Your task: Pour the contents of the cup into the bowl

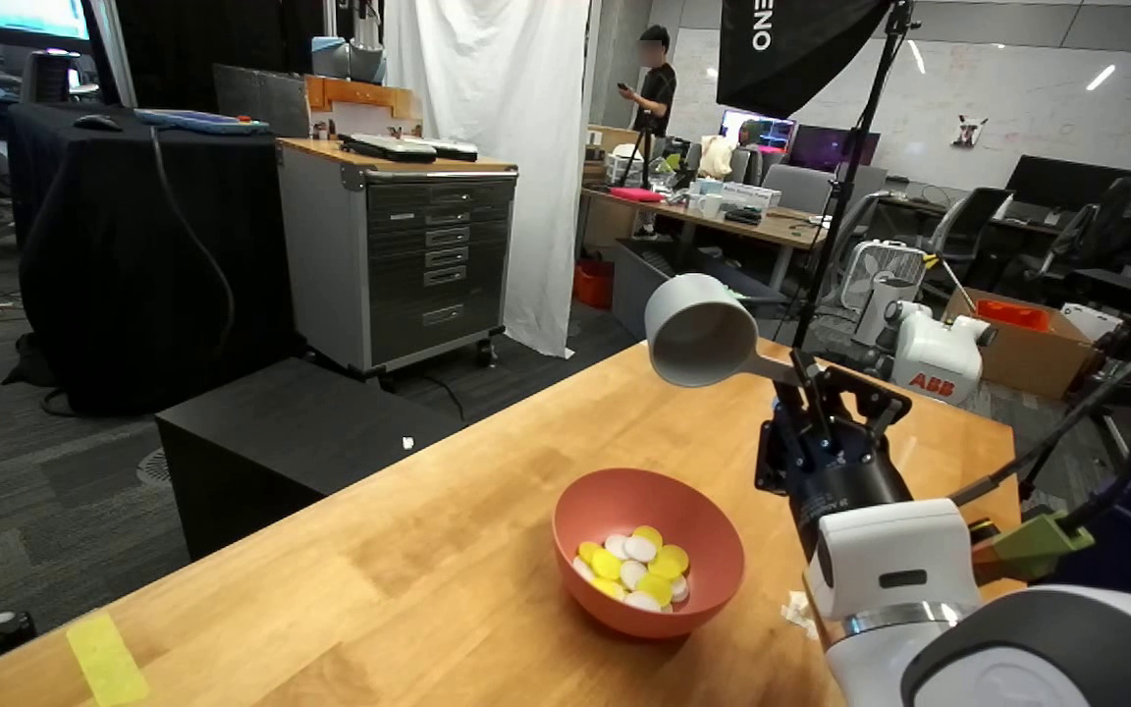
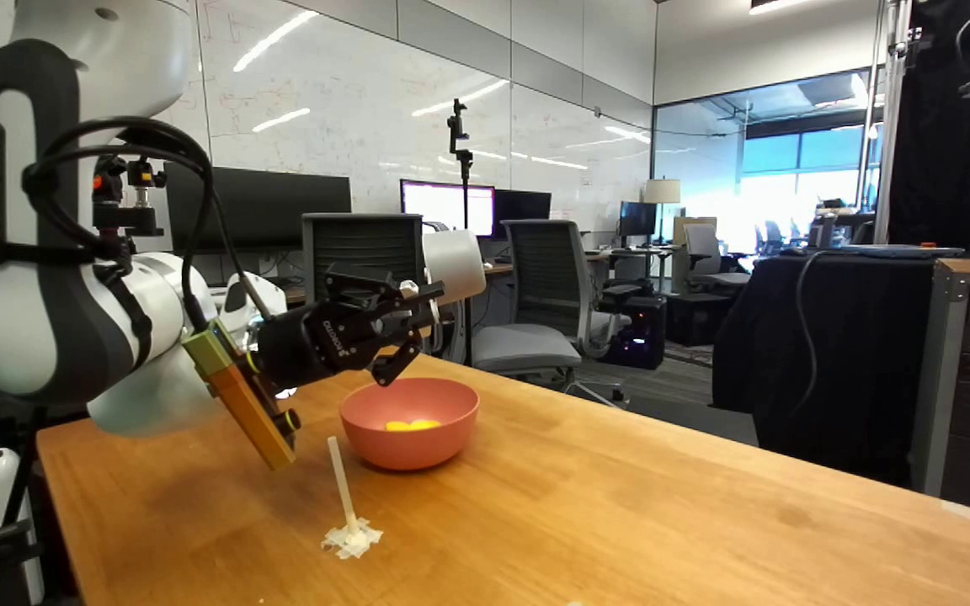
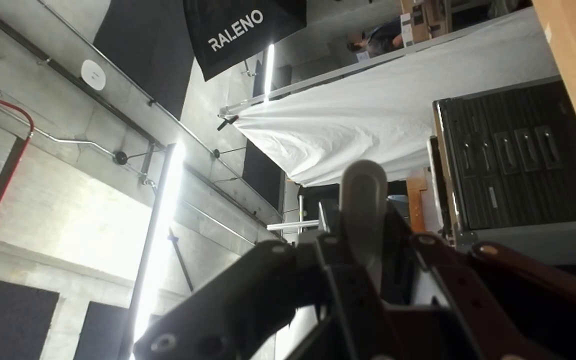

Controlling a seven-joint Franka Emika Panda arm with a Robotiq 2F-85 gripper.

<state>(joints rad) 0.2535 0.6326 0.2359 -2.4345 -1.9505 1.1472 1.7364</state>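
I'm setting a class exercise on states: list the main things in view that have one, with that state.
Cup, held up, tipped sideways, no pieces visible inside
Bowl, upright, partly filled
Yellow and white discs, heaped in the bowl
Pincer, shut on the cup's handle
Cabinet drawers, shut
Ceiling lights, lit

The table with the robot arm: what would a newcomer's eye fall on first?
Probably the salmon-pink bowl on the wooden table, holding a heap of yellow and white discs. Next would come the grey cup, tipped on its side higher up, its handle gripped in the robot's black hand.
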